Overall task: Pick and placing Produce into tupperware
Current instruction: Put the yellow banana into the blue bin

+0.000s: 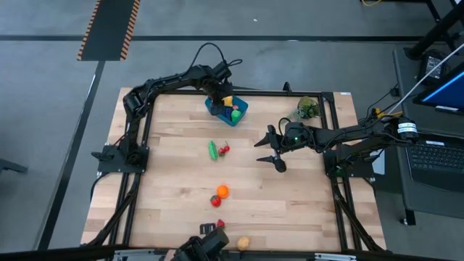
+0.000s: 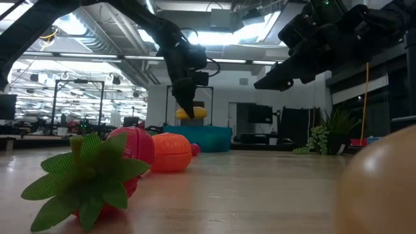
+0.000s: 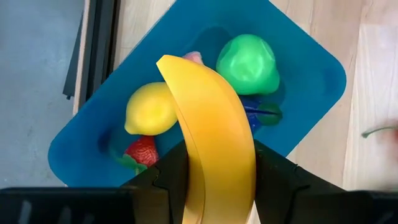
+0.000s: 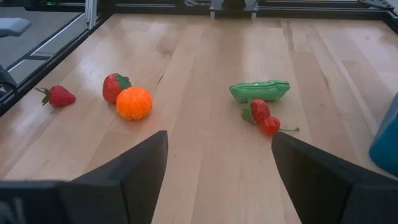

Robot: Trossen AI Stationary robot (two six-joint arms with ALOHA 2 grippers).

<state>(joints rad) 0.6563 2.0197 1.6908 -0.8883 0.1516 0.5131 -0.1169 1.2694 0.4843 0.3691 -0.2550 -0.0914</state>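
Left hand [image 3: 217, 180] clamps banana [image 3: 214, 130] above tupperware [image 3: 311, 74]; right hand [image 1: 272, 151] apart

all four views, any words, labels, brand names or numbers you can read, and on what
None can be read in any view.
The blue tupperware, the banana in the left gripper and the other toy produce carry no print.
The screen beside the table shows content too small to read.
The room's distant monitors in the low view are too blurred.
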